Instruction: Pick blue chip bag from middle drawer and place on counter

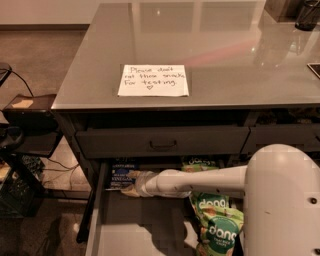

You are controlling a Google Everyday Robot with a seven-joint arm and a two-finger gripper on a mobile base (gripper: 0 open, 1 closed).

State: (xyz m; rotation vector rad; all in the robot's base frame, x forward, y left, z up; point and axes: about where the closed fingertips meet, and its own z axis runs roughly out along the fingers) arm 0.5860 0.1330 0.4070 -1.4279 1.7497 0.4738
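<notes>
The blue chip bag [121, 175] lies at the back left of the open middle drawer [130, 227], partly under the counter's shadow. My white arm reaches in from the right, and the gripper [131, 187] is right at the bag's front right edge, low over the drawer floor. The counter [225, 55] is the wide glossy grey top above, with a handwritten paper note [153, 80] on it.
Green-and-white "dang" bags [217, 227] lie in the drawer's right part, one more [196, 162] at the back. The closed top drawer front with curved handle [163, 144] hangs just above the arm. A dark cup [306, 15] stands at the counter's far right. Cables and a crate [15, 195] are on the floor at left.
</notes>
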